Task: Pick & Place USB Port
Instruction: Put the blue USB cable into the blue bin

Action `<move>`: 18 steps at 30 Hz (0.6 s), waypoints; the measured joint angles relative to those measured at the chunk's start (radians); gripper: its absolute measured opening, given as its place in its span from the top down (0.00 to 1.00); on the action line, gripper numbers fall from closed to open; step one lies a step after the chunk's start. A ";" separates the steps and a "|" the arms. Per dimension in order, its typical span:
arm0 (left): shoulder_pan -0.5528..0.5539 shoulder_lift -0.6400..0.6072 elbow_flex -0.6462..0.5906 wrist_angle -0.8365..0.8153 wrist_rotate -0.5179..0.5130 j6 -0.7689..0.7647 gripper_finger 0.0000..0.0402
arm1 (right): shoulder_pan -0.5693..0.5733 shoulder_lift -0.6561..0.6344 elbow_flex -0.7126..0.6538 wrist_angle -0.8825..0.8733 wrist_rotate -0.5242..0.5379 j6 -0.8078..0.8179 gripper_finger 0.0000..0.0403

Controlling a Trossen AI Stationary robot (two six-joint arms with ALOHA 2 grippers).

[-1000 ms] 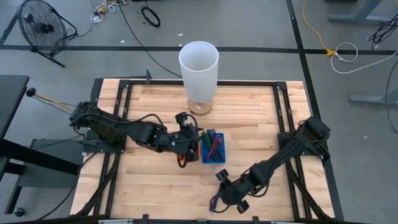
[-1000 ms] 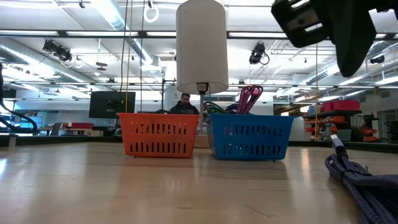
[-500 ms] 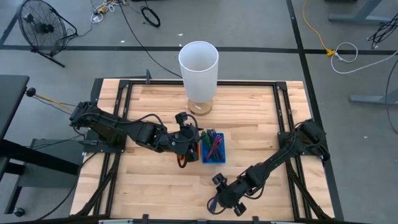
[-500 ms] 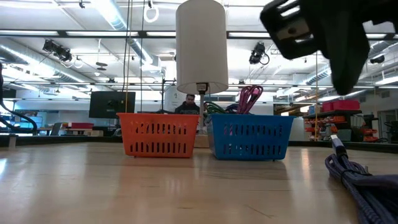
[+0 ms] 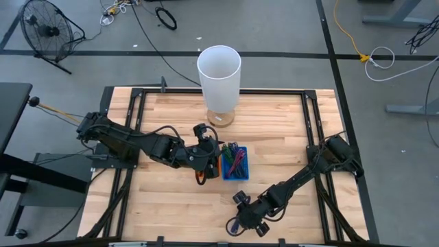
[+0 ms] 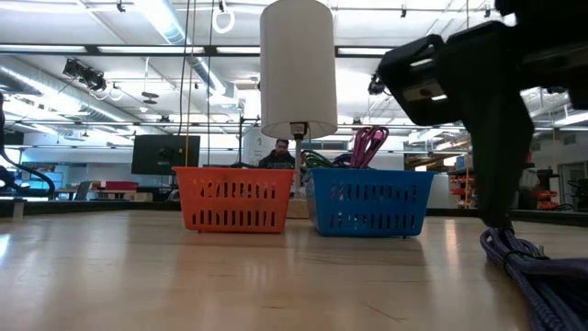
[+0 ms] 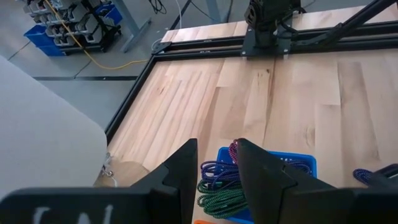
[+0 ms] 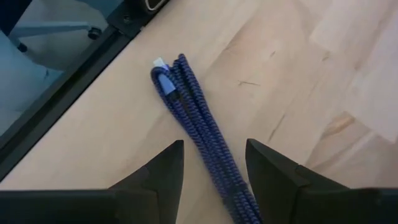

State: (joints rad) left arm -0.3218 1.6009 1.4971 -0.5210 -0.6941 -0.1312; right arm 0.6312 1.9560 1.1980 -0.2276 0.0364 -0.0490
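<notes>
Cable first: a coiled blue-purple braided USB cable (image 8: 198, 127) lies flat on the wooden desk (image 5: 274, 130) near its front edge, with a pale connector showing at one end of the bundle in the right wrist view. In the high view the cable (image 5: 234, 224) shows just beside the right claw (image 5: 248, 217), and in the low view it rests on the desk at the far right (image 6: 528, 262). The right claw (image 8: 211, 171) hangs directly over the cable with its two dark fingers (image 8: 163, 169) spread apart, one on each side of the bundle, and not gripping it; whether they touch the cable cannot be told. Farther back, near the middle of the desk, a blue basket (image 5: 234, 167) holds several coloured cables, green, purple and pink among them, and an orange basket (image 6: 233, 199) stands right beside it. The left claw (image 7: 216, 165) hovers above these baskets, its fingers spread with a narrow gap and gripping nothing; the blue basket (image 7: 297, 160) shows below it. Behind the baskets stands a tall white cylinder (image 5: 219, 75) on a round wooden base. In the low view a person (image 6: 277, 152) is visible in the room beyond the desk.
</notes>
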 joint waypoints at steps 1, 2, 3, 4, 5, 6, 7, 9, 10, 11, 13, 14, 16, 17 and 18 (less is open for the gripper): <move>0.000 0.000 0.000 0.000 0.000 -0.009 0.70 | -0.002 0.000 0.000 -0.001 0.000 0.000 0.57; 0.000 0.000 0.000 0.000 0.000 -0.015 0.70 | -0.004 0.000 0.000 -0.001 0.000 0.000 0.57; 0.000 0.000 0.000 0.000 0.000 -0.018 0.70 | -0.007 0.000 0.000 -0.003 0.000 -0.001 0.57; 0.000 0.000 0.000 0.000 0.005 -0.019 0.70 | -0.009 0.000 0.000 -0.007 0.000 -0.001 0.57; 0.000 0.000 0.000 -0.001 0.012 -0.019 0.70 | -0.011 0.003 0.000 -0.012 0.000 -0.001 0.57; 0.000 0.000 0.000 0.000 0.020 -0.019 0.70 | -0.012 0.008 0.000 -0.015 0.000 -0.001 0.57; 0.000 0.000 0.000 0.000 0.025 -0.019 0.70 | -0.012 0.015 0.000 -0.021 0.000 -0.002 0.57; -0.001 0.000 0.000 -0.001 0.027 -0.019 0.70 | -0.013 0.028 -0.001 -0.024 -0.002 -0.004 0.57; -0.001 0.000 0.000 -0.001 0.028 -0.019 0.70 | -0.013 0.035 -0.001 -0.020 -0.007 -0.004 0.57; -0.001 0.000 0.000 -0.001 0.028 -0.019 0.70 | -0.012 0.041 -0.001 -0.018 -0.009 -0.003 0.57; -0.001 0.000 0.000 -0.001 0.028 -0.019 0.70 | -0.012 0.049 0.000 -0.016 -0.008 0.010 0.57; -0.001 0.000 0.000 -0.002 0.028 -0.019 0.70 | -0.013 0.051 0.000 -0.019 -0.004 0.024 0.57; -0.001 0.000 0.000 -0.002 0.028 -0.019 0.70 | -0.016 0.055 0.002 -0.026 -0.007 0.058 0.62; -0.001 0.000 0.000 -0.002 0.028 -0.019 0.70 | -0.018 0.055 0.002 -0.031 -0.014 0.075 0.66; -0.001 0.000 0.000 -0.003 0.028 -0.019 0.70 | -0.022 0.055 0.002 -0.036 -0.031 0.083 0.72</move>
State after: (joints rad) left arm -0.3223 1.6009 1.4971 -0.5236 -0.6662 -0.1505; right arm 0.6092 2.0110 1.2003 -0.2636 0.0056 0.0340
